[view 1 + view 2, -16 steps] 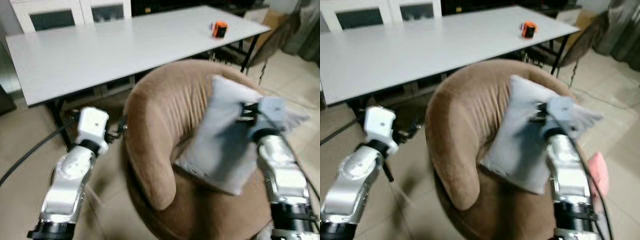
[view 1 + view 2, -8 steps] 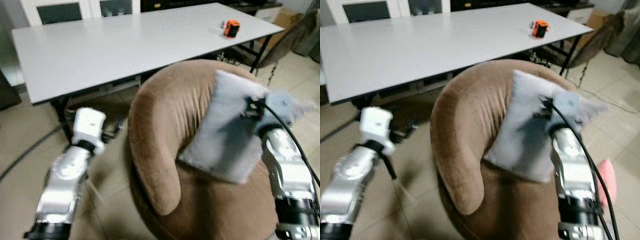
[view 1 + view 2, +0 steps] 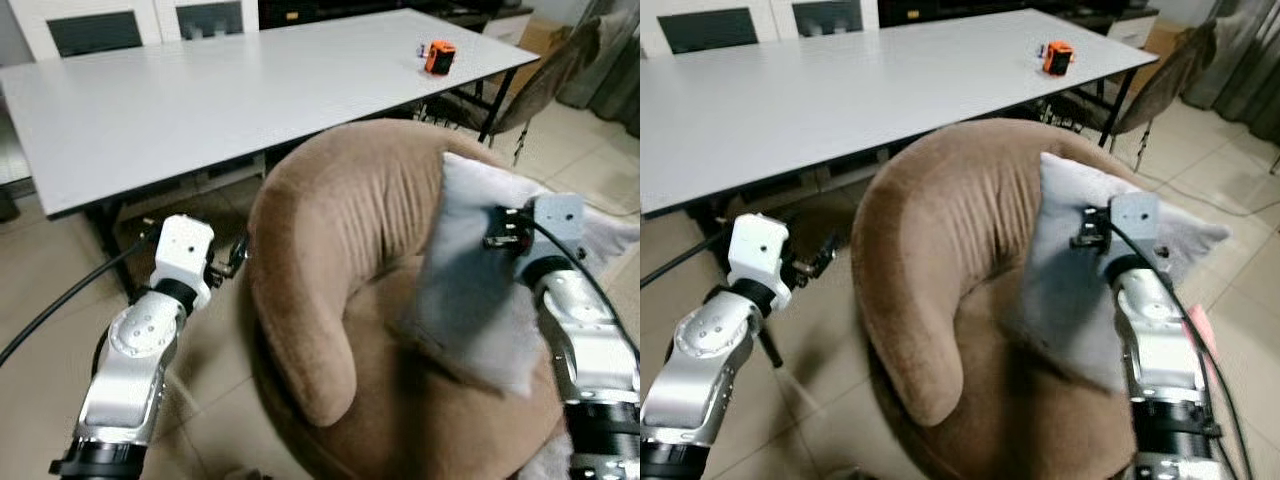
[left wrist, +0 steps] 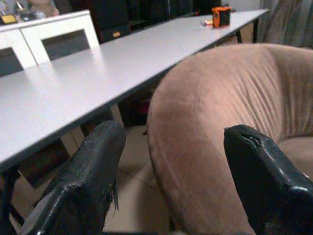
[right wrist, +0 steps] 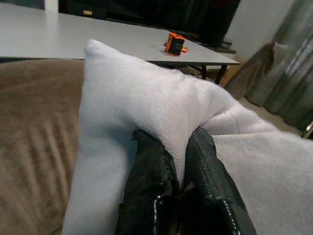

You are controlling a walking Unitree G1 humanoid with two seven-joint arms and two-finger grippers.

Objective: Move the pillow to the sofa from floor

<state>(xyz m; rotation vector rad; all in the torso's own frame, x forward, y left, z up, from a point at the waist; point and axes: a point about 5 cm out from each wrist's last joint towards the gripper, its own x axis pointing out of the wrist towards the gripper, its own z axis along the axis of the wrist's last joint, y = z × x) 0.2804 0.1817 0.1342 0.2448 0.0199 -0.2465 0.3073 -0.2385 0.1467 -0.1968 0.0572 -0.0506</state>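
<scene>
A light grey pillow (image 3: 465, 290) stands tilted inside the round brown sofa chair (image 3: 330, 230), against its right side, its lower edge down near the seat. My right gripper (image 5: 178, 182) is shut on a fold of the pillow (image 5: 132, 98) near its top edge, with the right wrist (image 3: 548, 225) just behind it. My left gripper (image 4: 171, 171) is open and holds nothing. It hovers left of the sofa's outer arm (image 4: 195, 122), and the left eye view shows the left gripper (image 3: 232, 256) there too.
A long white table (image 3: 200, 100) stands close behind the sofa with a small orange object (image 3: 438, 56) on its far right end. A black cable (image 3: 50, 310) runs over the tiled floor at left. Something pink (image 3: 1200, 330) lies right of the sofa.
The pillow has swung a little to the right, still in my right gripper. The camera has shifted slightly. The left arm has barely moved.
</scene>
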